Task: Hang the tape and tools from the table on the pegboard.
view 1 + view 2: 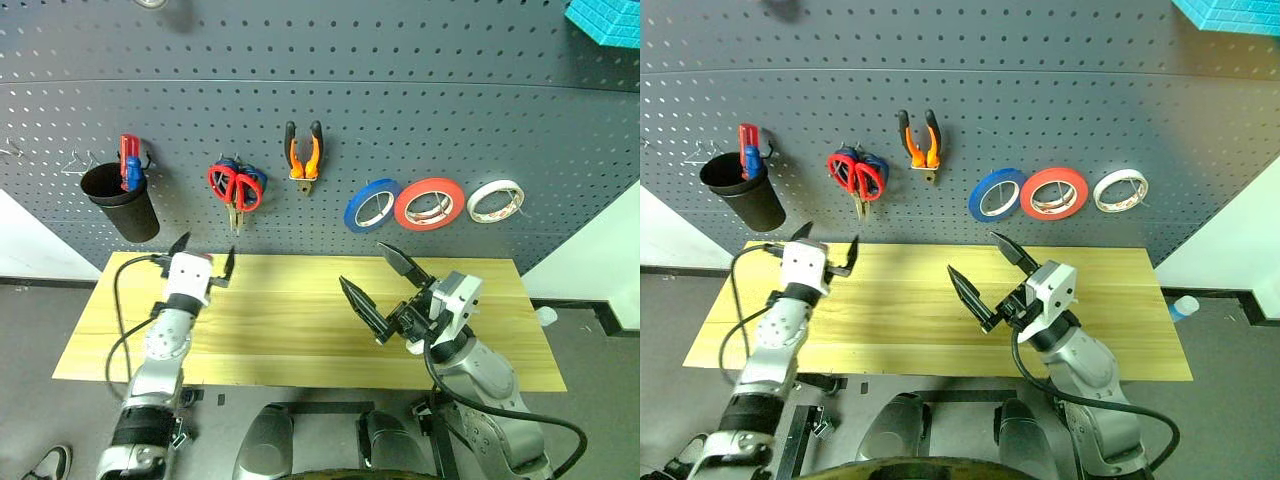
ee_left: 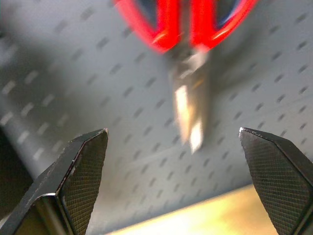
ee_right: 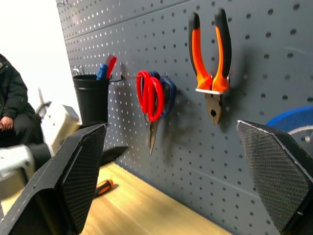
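My left tool [image 1: 201, 259] stands wide open with nothing in it, just below the red scissors [image 1: 236, 189], which hang on the pegboard [image 1: 420, 110] over a blue-handled pair. My right tool [image 1: 385, 291] is also spread wide and empty above the surface [image 1: 300, 330]. The pliers [image 1: 304, 152] hang on a hook, and the red tape [image 1: 429, 203] sits between a blue roll [image 1: 372, 204] and a white roll [image 1: 496, 200]. I judge the hanging not yet done, but the careful move is to draw the left arm straight back without brushing the blades. In the right wrist view a small orange-handled thing [image 3: 103, 186] lies on the wood near the black cup [image 1: 122, 202]; I cannot tell what it is. The hooks behind the scissors are hidden.
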`<state>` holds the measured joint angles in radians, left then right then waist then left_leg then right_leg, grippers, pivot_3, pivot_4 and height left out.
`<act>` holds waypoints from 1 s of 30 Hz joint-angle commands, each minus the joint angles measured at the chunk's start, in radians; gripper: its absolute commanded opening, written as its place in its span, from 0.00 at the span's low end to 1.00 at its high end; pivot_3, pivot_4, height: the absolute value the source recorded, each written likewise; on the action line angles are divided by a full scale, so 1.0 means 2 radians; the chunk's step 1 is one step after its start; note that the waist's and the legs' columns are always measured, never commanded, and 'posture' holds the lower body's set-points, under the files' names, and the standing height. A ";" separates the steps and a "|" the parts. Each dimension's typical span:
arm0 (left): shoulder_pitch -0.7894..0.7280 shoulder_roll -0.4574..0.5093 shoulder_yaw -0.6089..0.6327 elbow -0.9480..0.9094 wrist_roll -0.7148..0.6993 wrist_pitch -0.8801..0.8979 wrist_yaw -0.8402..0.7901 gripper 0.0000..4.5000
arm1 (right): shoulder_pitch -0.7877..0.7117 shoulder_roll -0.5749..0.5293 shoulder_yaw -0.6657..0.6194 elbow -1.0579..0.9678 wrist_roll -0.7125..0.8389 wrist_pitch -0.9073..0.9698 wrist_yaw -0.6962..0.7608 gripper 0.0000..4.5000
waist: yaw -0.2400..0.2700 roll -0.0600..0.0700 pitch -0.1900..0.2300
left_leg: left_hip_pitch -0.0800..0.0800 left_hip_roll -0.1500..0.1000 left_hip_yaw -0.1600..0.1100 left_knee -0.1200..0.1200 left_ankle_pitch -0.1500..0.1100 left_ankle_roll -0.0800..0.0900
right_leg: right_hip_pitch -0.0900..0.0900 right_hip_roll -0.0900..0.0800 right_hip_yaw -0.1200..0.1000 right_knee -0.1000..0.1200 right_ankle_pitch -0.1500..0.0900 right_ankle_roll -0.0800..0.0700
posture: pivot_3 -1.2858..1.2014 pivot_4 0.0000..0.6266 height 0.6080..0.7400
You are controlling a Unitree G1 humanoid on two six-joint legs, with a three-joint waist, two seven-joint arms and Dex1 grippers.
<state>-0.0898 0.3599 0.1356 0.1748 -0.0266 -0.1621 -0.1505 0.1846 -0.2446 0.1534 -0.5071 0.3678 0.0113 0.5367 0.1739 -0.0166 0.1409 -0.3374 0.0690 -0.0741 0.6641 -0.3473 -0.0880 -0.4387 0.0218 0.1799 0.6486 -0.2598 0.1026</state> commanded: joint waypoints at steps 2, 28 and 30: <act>-0.021 0.031 0.051 -0.029 -0.092 0.166 -0.050 0.99 | 0.000 -0.002 0.002 -0.020 0.006 -0.007 0.005 1.00 | 0.000 0.000 0.000 | 0.000 0.000 0.000 0.000 0.000 0.000 | 0.000 0.000 0.000 0.000 0.000 0.000 | 0.65 0.19 0.90; -0.097 0.089 0.090 0.246 -0.110 0.256 -0.114 0.99 | 0.053 -0.066 -0.024 -0.099 0.049 0.061 0.010 1.00 | -0.013 -0.001 0.016 | -0.001 0.000 -0.001 -0.001 0.000 0.000 | -0.001 0.000 0.000 -0.001 -0.001 0.001 | 0.63 0.31 0.90; -0.107 0.095 0.089 0.273 -0.105 0.245 -0.114 0.99 | 0.058 -0.072 -0.026 -0.106 0.053 0.067 0.010 1.00 | -0.013 -0.001 0.019 | -0.001 0.000 -0.001 -0.001 0.000 0.000 | -0.001 0.000 0.000 -0.001 -0.001 0.001 | 0.63 0.32 0.90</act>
<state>-0.2851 0.5168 0.2977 0.7036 -0.2471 0.3574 -0.3734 0.2950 -0.3787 0.1135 -0.6610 0.4506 0.1441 0.5560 0.1477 -0.0190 0.1786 -0.3388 0.0689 -0.0751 0.6629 -0.3473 -0.0882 -0.4406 0.0214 0.1793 0.6472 -0.2618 0.1041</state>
